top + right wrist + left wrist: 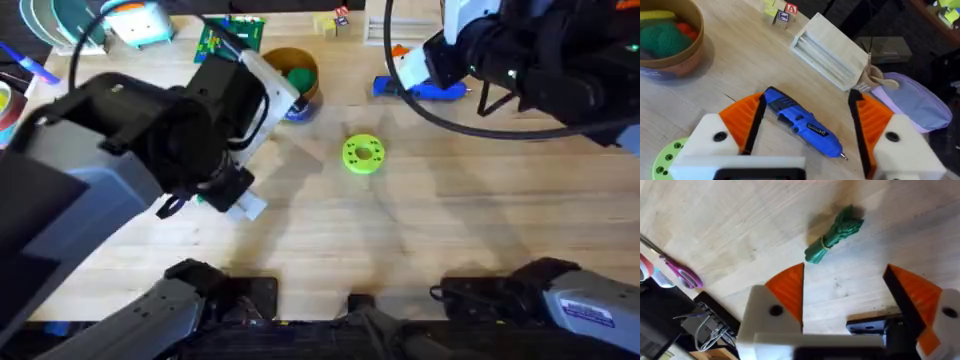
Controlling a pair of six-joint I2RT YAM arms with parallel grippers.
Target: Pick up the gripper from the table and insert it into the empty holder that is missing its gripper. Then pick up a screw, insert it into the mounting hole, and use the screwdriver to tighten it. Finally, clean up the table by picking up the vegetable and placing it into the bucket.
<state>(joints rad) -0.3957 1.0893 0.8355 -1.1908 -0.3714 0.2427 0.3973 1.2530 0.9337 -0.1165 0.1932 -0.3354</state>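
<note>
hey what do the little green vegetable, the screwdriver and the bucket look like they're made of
Vegetable: seemingly soft twisted fabric or knit, matte, ridged folds. Screwdriver: glossy blue moulded plastic with highlights, small metal tip. Bucket: probably cardboard or thin wood, matte tan wall.

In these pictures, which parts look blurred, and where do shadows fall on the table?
Overhead: the left arm looms large, dark and soft, with faint shadows around the green disc. Left wrist: the vegetable is sharp and casts a small shadow. Right wrist: the screwdriver is clear, the white mounts nearest the camera soft.
</note>
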